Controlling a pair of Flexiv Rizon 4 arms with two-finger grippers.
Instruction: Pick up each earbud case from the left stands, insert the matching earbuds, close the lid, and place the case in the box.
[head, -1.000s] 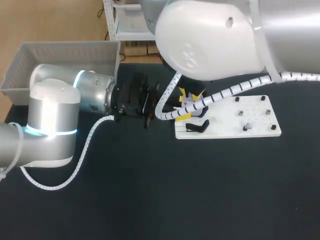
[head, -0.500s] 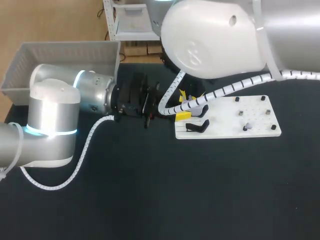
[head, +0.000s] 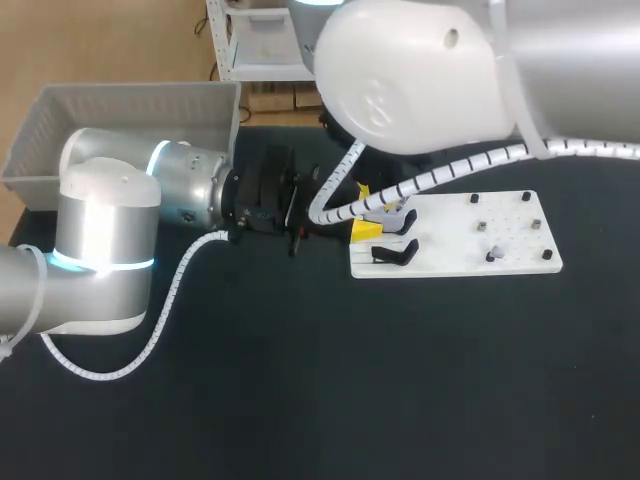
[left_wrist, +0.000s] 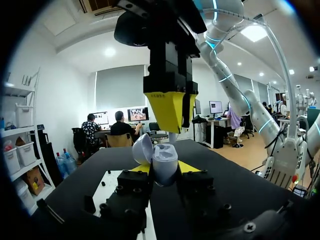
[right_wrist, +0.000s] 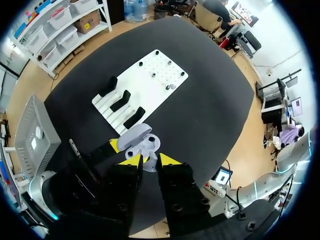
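My left gripper (left_wrist: 164, 168) is shut on a lavender earbud case (left_wrist: 162, 161) whose lid stands open, held in the air over the left end of the white board (head: 500, 255). In the head view its yellow tips (head: 365, 211) flank the case (head: 392, 208). My right gripper (right_wrist: 149, 160) hangs straight above the open case (right_wrist: 140, 142), shut on a small pale earbud (right_wrist: 148, 164) that points down into it. From the left wrist view, the right gripper (left_wrist: 171, 127) comes down from above. Another earbud (head: 492, 256) sits on the board.
The white board carries three black stands (right_wrist: 124, 100) at its left end and small pegs on its right part. A grey box (head: 120, 110) stands at the table's far left corner. The table top (head: 350, 380) is black.
The right arm has shifted slightly above the case. The left arm and the case have kept still.
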